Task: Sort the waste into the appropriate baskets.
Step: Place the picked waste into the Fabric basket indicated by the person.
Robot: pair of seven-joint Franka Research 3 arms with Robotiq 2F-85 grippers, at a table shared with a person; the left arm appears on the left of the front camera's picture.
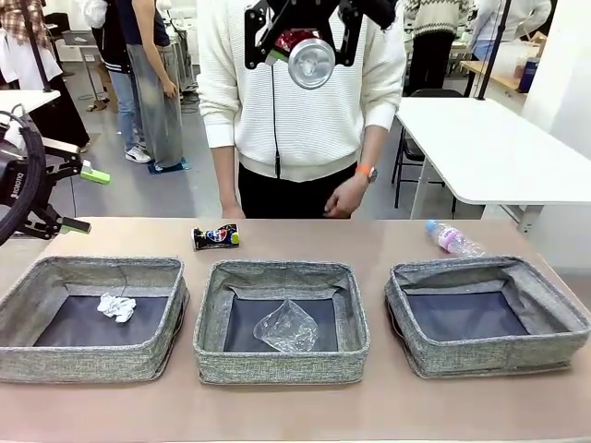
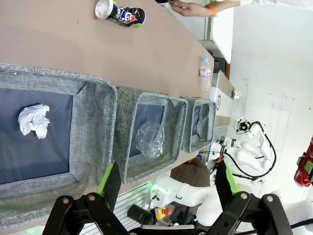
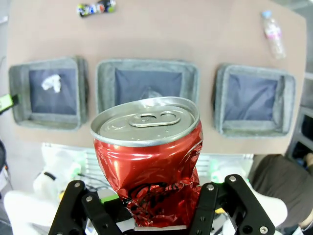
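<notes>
High above the middle basket, my right gripper (image 1: 305, 41) is shut on the dented red can (image 1: 309, 57). In the right wrist view that can (image 3: 146, 166) sits between the jaws of the right gripper (image 3: 151, 208), top end up. My left gripper (image 1: 88, 198) hangs open at the far left, and the left wrist view shows the left gripper (image 2: 168, 181) empty. Three grey baskets stand in a row. The left basket (image 1: 83, 360) holds the paper wad (image 1: 117, 307). The middle basket (image 1: 277, 365) holds the clear plastic piece (image 1: 286, 328). The right basket (image 1: 489, 355) has nothing in it.
The dark-blue can (image 1: 215, 237) lies on the table behind the left and middle baskets. Behind the right basket lies the small bottle (image 1: 452, 239). A person stands at the far edge with one hand (image 1: 346, 198) low near the table. A white table (image 1: 489, 148) stands beyond on the right.
</notes>
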